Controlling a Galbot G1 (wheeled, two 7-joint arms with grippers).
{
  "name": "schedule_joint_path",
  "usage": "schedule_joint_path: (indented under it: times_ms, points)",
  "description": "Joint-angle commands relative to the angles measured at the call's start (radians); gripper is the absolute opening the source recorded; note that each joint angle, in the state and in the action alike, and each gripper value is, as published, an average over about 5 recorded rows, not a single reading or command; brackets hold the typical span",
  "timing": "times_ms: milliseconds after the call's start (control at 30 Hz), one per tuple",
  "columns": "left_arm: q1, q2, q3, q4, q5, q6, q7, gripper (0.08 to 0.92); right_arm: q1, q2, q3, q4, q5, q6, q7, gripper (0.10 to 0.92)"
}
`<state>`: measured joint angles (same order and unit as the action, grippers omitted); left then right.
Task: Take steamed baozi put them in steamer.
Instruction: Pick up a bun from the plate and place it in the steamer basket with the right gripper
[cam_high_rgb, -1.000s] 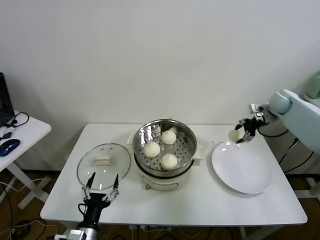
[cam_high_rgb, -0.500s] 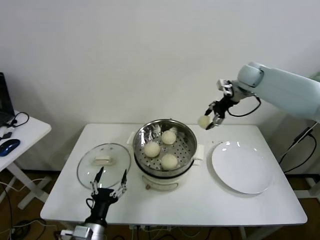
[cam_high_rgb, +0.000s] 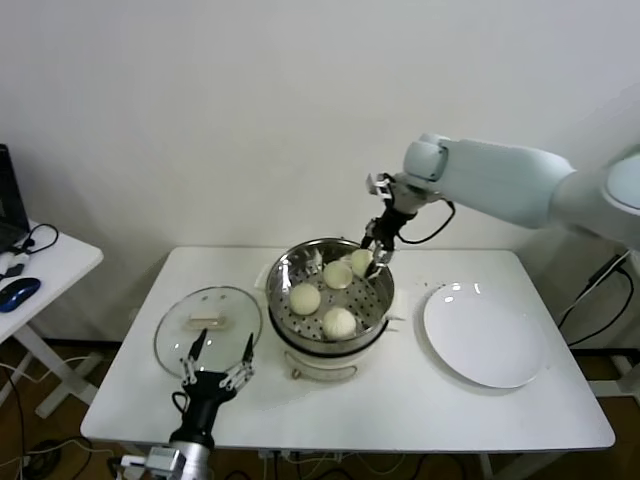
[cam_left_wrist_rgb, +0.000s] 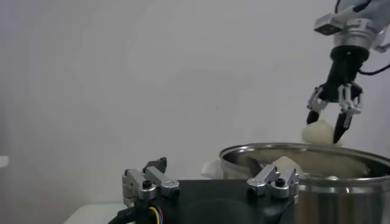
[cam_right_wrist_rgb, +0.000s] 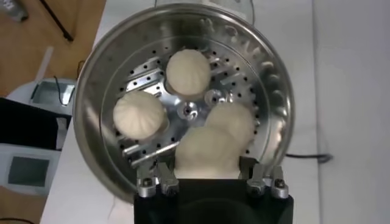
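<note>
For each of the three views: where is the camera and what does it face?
Head view: from the robot's head, looking down at the table; both arms show.
Left wrist view: low, beside the steamer; left gripper in front.
Right wrist view: straight down into the steamer; right gripper holds a baozi.
All share the steamer.

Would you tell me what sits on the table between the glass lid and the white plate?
The steamer, holding three baozi, in the head view.
</note>
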<state>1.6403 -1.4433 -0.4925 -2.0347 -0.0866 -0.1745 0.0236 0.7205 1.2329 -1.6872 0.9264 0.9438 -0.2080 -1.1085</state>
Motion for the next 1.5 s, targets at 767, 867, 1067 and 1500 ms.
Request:
schedule_joint_path:
  times_ms: [767, 867, 1067, 1500]
  points:
    - [-0.015, 0.002, 0.014, 0.016, 0.004, 0.012, 0.000, 0.823, -0.089, 0.007, -0.016, 0.024, -0.055, -0.020, 0.031, 0.687]
    - [-0.016, 0.002, 0.015, 0.015, 0.004, 0.013, 0.000, 0.823, -0.088, 0.002, -0.016, 0.027, -0.059, -0.020, 0.032, 0.687]
    - [-0.016, 0.002, 0.013, 0.016, 0.004, 0.012, 0.000, 0.823, -0.085, 0.000, -0.018, 0.033, -0.065, -0.019, 0.033, 0.687]
    - [-0.015, 0.005, 0.011, 0.018, 0.003, 0.009, 0.001, 0.823, -0.087, 0.002, -0.014, 0.037, -0.069, -0.018, 0.039, 0.773]
